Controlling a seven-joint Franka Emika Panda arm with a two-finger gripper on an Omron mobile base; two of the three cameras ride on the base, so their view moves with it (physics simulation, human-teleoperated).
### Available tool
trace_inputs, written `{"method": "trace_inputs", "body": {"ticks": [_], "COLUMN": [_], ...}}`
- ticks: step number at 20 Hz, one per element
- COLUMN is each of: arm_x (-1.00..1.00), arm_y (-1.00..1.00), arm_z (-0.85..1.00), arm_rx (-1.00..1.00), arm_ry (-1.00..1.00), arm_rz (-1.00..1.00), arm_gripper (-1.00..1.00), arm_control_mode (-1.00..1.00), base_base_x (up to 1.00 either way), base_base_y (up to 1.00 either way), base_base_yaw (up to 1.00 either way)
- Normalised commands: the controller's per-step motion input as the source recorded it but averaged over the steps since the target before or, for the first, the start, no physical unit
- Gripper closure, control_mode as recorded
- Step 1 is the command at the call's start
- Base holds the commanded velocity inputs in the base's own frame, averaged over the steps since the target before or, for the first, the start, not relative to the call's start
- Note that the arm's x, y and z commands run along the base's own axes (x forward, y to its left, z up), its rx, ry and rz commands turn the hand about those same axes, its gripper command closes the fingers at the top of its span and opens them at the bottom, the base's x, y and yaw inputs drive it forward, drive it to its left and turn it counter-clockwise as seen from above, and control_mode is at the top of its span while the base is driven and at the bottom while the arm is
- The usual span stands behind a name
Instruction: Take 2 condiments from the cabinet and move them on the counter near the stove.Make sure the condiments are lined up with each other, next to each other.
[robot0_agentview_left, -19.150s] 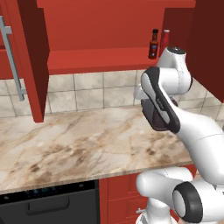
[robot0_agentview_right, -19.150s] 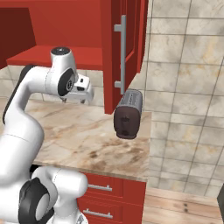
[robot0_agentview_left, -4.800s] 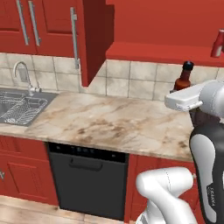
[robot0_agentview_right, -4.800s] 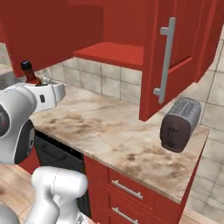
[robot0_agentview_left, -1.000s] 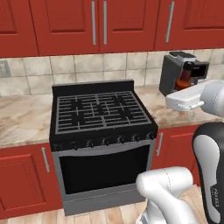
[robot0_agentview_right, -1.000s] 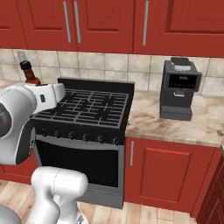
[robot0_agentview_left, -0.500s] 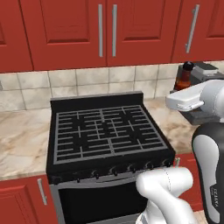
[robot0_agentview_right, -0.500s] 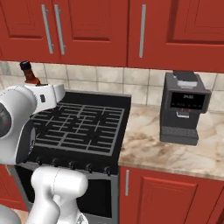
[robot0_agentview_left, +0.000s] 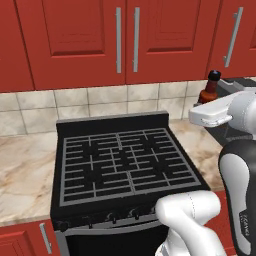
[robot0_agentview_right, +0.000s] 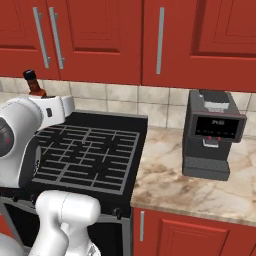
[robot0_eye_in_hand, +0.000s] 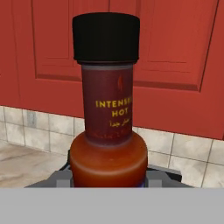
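My gripper (robot0_eye_in_hand: 108, 178) is shut on the body of the dark brown condiment bottle (robot0_eye_in_hand: 108, 118), which has a black cap and a red label and stands upright. From the base cameras the same bottle (robot0_agentview_left: 208, 89) (robot0_agentview_right: 34, 84) rises above my white hand, level with the tiled wall. The black stove (robot0_agentview_left: 125, 165) (robot0_agentview_right: 85, 150) lies right in front, below the bottle. Beige marble counter (robot0_agentview_left: 25, 175) (robot0_agentview_right: 190, 190) runs on both sides of it. The plain red bottle and the open cabinet with its shelf are out of view.
A dark grey coffee machine (robot0_agentview_right: 212, 135) stands on the counter right of the stove. Closed red wall cabinets (robot0_agentview_left: 125, 40) with silver bar handles hang above. Red base cabinets (robot0_agentview_right: 190, 235) sit below the counter.
The whole picture has shifted because the base moved: the stove now sits closer and larger in both base views. The bottle stays held in the gripper.
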Motion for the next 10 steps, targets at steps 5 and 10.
{"method": "trace_inputs", "body": {"ticks": [5,10], "arm_x": [0.00,0.00], "arm_y": [0.00,0.00], "arm_z": [0.00,0.00], "arm_rx": [0.00,0.00], "arm_ry": [0.00,0.00], "arm_rz": [0.00,0.00], "arm_gripper": [1.00,1.00], "arm_control_mode": [1.00,1.00], "base_base_x": [0.16,0.01], "base_base_y": [-0.07,0.00], "base_base_yaw": [0.00,0.00]}}
